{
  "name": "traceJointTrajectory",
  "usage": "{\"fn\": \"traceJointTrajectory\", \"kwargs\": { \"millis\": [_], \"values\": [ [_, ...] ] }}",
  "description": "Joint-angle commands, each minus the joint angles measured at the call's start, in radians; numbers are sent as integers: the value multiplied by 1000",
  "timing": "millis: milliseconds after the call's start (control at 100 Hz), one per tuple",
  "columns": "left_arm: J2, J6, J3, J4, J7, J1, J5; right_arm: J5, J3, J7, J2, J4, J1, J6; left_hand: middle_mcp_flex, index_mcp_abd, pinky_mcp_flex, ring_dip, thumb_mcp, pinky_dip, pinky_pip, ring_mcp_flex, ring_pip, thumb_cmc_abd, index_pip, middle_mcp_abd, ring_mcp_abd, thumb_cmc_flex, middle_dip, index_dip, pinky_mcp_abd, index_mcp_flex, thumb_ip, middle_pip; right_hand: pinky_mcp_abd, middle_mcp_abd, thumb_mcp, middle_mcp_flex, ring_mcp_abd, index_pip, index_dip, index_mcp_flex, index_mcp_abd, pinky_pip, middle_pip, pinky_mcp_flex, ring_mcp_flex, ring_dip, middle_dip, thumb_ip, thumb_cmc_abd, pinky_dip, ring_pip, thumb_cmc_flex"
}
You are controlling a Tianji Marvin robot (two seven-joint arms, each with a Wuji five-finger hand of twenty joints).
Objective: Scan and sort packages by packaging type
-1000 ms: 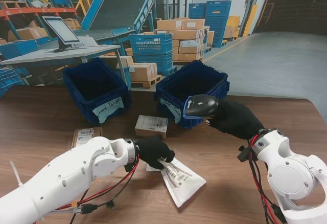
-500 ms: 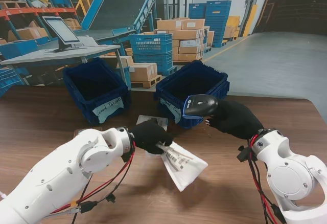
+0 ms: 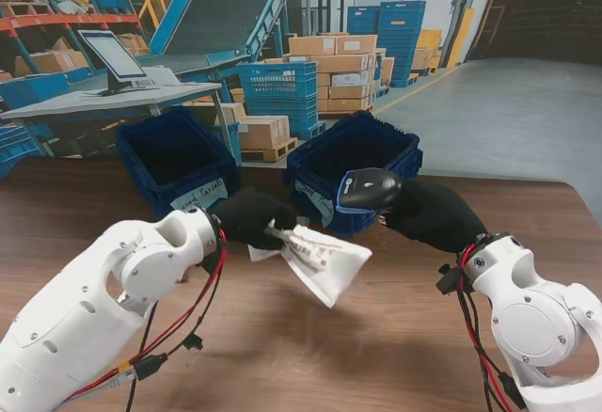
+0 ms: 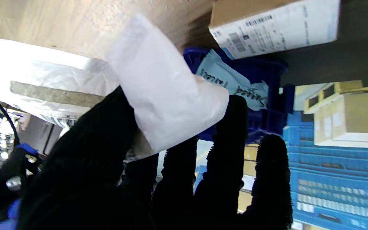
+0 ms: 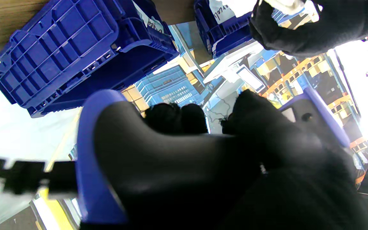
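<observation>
Left robot hand: black-gloved left robot hand (image 3: pixel 252 216) is clamped on one end of the white plastic mailer bag (image 3: pixel 322 258); in the left wrist view the fingers (image 4: pixel 227 150) wrap over the bag's folded edge (image 4: pixel 164 95)
White bag: held clear of the brown wooden worktop (image 3: pixel 404 337), printed label facing up, its free end tilting down toward me; it hangs just in front of the right-hand bin
Right robot hand: black-gloved right robot hand (image 3: pixel 435 216) is closed around the handle of the black and blue handheld barcode scanner (image 3: pixel 370 189); the scanner head points toward the bag, near it but apart
Bins: two dark blue plastic crates, left bin (image 3: pixel 179 163) and right bin (image 3: pixel 356 160), stand side by side at the far edge of the worktop; each carries a pale handwritten paper tag, the wording partly readable, including "Parcels"
Cardboard parcel: a brown box with a white shipping label (image 4: pixel 275 27) shows in the left wrist view; it seems to lie on the worktop near the bins
</observation>
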Motion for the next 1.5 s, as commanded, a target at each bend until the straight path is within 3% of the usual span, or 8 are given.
{"fn": "traceJointTrajectory", "kwargs": {
  "millis": [0, 330, 750, 1210, 1490],
  "values": [
    [2, 21, -18, -23, -24, -15, -13, -3, -3, 5, -8, -12, 0, 4, 63, -44, -4, 24, 101, 17, 26, 16, 25, 25, 43, -47, -70, 92, 37, 22, 35, 18, 46, 87, 2, 14, 114, 11, 4, 27, 9, 91, -60, 12, -4, 0, 5, -3, 6, -11, 78, 20, 2, 107],
    [2, 173, -92, -52, -94, -64, -62, -2, -14, -4, -9, -6, 3, -2, 66, -40, 0, 28, 107, 24, 36, 19, 24, 21, 40, -45, -68, 91, 39, 24, 43, 21, 44, 85, 4, 16, 113, 10, 3, 27, 10, 91, -58, 12, -4, 1, 5, -3, 6, -12, 77, 20, 2, 108],
    [-6, 293, -110, -14, -95, -109, -117, 5, -13, -7, -10, -4, -2, -6, 69, -35, 3, 37, 113, 34, 45, 21, 31, 17, 36, -39, -61, 93, 43, 28, 51, 25, 41, 83, 3, 16, 113, 10, 6, 26, 11, 91, -58, 12, -4, 0, 5, -3, 6, -12, 76, 21, 2, 108],
    [-46, 441, -10, 92, -13, -219, -255, 29, -9, -26, -14, 14, -24, -32, 69, -28, 1, 43, 114, 42, 50, 18, 32, 17, 31, -34, -54, 96, 44, 30, 60, 27, 37, 80, 2, 17, 114, 10, 6, 26, 11, 91, -57, 12, -4, -1, 5, -2, 7, -12, 75, 21, 2, 109],
    [-99, 498, 119, 228, 75, -347, -370, 58, 11, -15, -12, 43, -38, -64, 67, -27, -3, 43, 114, 44, 48, 14, 32, 17, 29, -32, -52, 99, 46, 32, 61, 26, 37, 79, 4, 19, 114, 10, 8, 26, 11, 92, -56, 12, -4, -2, 4, -2, 7, -12, 75, 21, 3, 110]
  ]
}}
